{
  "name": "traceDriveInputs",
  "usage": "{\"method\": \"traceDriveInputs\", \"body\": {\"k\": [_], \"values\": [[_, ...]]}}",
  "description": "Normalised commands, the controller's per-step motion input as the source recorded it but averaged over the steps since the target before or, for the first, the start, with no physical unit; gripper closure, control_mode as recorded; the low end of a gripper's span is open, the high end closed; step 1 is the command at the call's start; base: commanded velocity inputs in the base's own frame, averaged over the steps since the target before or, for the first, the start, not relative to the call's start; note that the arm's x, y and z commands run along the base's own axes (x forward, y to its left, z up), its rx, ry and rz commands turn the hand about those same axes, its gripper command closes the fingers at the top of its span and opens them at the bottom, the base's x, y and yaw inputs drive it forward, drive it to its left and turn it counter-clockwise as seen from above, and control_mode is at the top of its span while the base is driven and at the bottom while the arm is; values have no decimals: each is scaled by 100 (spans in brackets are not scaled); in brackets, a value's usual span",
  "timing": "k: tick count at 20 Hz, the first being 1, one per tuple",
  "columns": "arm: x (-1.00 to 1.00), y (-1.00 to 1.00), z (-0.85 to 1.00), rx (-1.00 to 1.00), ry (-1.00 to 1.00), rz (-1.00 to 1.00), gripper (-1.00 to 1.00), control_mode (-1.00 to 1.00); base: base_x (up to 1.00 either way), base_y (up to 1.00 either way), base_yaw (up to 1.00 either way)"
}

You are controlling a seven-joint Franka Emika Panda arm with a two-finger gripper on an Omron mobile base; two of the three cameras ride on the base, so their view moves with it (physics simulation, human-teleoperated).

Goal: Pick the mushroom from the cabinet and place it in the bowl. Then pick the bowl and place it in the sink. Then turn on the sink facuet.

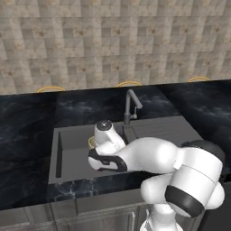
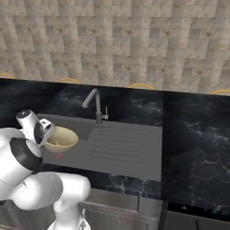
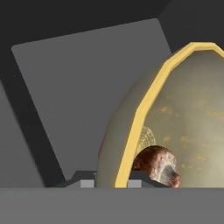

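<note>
The bowl (image 2: 61, 139) hangs over the sink (image 2: 112, 148), above the basin's middle and near its front edge, tipped slightly rather than resting on the bottom as far as I can tell. Inside it sits the mushroom (image 3: 158, 165), a reddish-brown lump with pale flecks, lying low against the inner wall close to the rim. In the right base view it shows as a small speckled patch on the bowl's floor.

The gripper (image 3: 111, 180) is pinched nearly shut on the bowl's rim: one finger (image 3: 85, 180) sits outside the wall and the other inside, with the yellow edge running up between them. From the left base view the hand (image 1: 104, 135) reaches down into the basin and covers most of the bowl, leaving a sliver of yellow rim at its left.

The mushroom lies just beside the inner finger, on the bowl's inside. The tap (image 2: 93, 104) stands at the back edge of the sink, behind the bowl, its spout arching toward the basin. The ribbed drainboard (image 2: 130, 146) stretches away to the right.
</note>
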Motion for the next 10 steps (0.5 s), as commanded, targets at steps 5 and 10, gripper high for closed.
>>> {"method": "traceDriveInputs", "body": {"k": [5, 10], "values": [[56, 27, -36, 0, 3, -2, 100, -100, 0, 0, 0], [44, 11, -33, 0, 1, 0, 100, -100, 0, 0, 0]]}}
